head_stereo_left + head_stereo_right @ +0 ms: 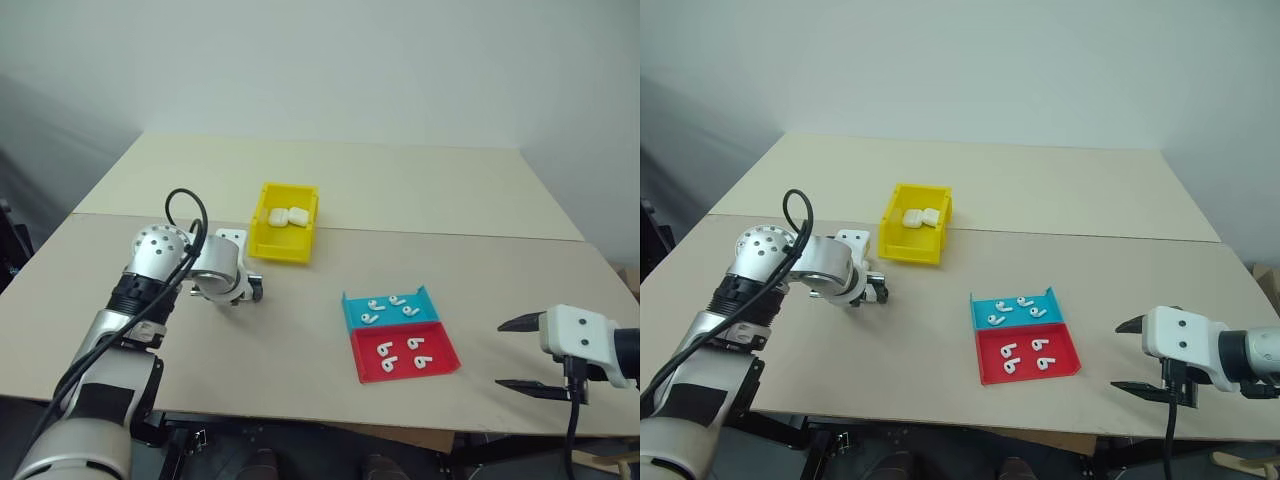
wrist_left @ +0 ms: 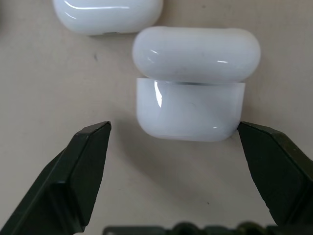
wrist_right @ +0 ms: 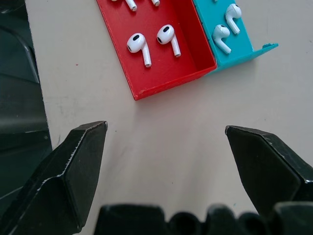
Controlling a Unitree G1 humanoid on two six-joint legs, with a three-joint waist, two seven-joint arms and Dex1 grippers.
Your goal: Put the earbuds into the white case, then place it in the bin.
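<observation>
The white case point(image 2: 190, 100) is being straddled by the released left tool point(image 2: 173, 134) beside the bin point(image 1: 268, 245); earbuds point(image 3: 138, 44) are lying unloaded; the right tool point(image 1: 520, 352) is idling, released.

Two beige tables point(image 1: 420, 180) pushed together against a plain white wall point(image 1: 330, 60).

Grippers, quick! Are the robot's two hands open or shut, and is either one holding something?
Left gripper: open around a white case, not gripping.
Right gripper: open, holding nothing.

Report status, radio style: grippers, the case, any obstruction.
Left gripper open, straddling white case on table. Right gripper open, empty, beside trays. Second case close behind.
</observation>
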